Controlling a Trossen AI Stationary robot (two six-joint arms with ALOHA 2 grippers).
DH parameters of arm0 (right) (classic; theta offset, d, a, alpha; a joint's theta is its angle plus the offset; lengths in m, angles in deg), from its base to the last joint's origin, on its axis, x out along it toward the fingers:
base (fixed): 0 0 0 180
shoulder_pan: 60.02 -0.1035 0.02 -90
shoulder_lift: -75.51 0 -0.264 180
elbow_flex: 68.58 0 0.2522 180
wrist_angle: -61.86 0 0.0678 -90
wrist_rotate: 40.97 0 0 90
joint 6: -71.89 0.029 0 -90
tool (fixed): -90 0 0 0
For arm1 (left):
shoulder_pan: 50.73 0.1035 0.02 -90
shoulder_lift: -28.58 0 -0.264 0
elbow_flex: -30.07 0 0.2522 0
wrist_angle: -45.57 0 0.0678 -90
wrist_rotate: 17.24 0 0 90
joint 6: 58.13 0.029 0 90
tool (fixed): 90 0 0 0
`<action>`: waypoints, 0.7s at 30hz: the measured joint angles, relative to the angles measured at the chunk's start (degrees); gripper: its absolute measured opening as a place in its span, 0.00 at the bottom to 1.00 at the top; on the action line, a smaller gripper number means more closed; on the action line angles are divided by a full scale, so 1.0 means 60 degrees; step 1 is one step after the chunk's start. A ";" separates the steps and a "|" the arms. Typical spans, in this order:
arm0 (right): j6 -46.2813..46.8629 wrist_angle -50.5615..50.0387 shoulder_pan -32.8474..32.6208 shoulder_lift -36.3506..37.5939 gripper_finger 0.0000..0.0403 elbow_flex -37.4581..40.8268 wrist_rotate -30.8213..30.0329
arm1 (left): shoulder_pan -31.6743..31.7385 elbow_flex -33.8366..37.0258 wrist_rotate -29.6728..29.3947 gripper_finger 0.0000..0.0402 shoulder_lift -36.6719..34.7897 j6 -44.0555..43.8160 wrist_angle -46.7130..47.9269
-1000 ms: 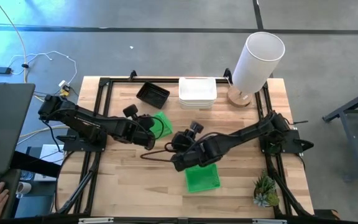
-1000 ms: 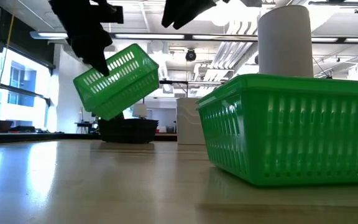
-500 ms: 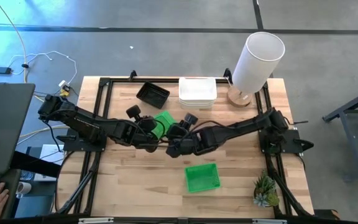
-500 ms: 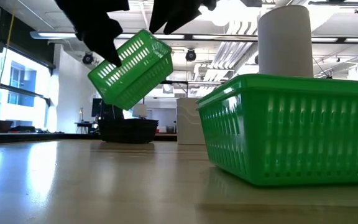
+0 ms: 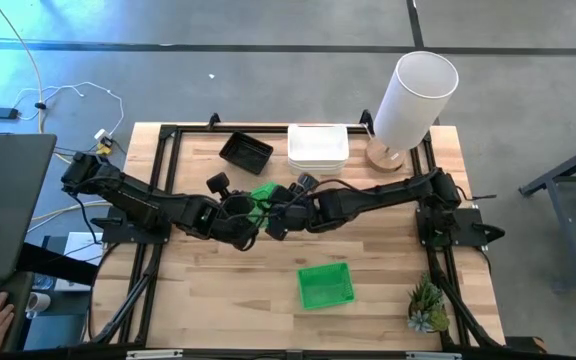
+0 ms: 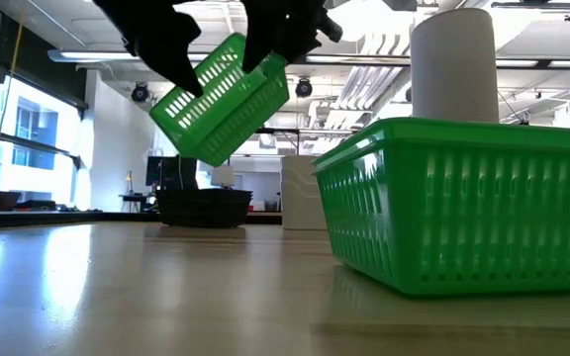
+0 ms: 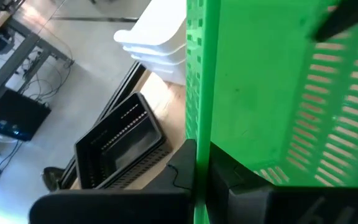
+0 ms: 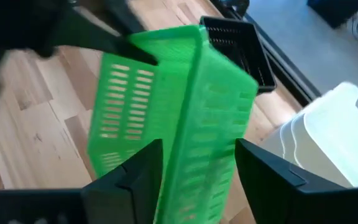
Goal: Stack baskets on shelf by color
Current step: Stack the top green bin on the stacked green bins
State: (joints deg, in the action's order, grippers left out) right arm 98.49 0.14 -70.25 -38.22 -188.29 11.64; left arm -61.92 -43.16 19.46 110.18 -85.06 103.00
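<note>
Wooden slat tabletop (image 5: 218, 290) under the overhead camera, read from its near edge to its far edge. Nearest the camera sits a green basket (image 5: 325, 285), upright and apart from both arms, showing nothing inside. At mid-table a second, lifted green basket (image 5: 261, 197) hangs clear of the wood, tilted steeply with one long rim raised, as the low view shows (image 6: 224, 99). The left gripper (image 5: 240, 218) is clamped on one wall of this basket, fingers together across the plastic. The right gripper (image 5: 280, 213) meets it from the opposite side, its spread fingers (image 8: 143, 167) straddling the other rim; contact cannot be confirmed. Toward the far edge rest a black basket (image 5: 246, 152), upright and angled to the table edge, and beside it a stack of white baskets (image 5: 318, 147), nested squarely. A tall white cylinder (image 5: 413, 98) stands at the far right corner
</note>
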 joint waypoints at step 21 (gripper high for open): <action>0.1066 -0.0427 0.0065 0.0000 0.01 0.0000 0.0199 | -0.0086 0.0000 0.0305 0.08 0.0000 0.0205 -0.0410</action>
State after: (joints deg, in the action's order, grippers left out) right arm 104.88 -2.42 -69.86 -38.22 -188.29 12.84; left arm -62.44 -43.16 21.28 110.18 -83.83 100.53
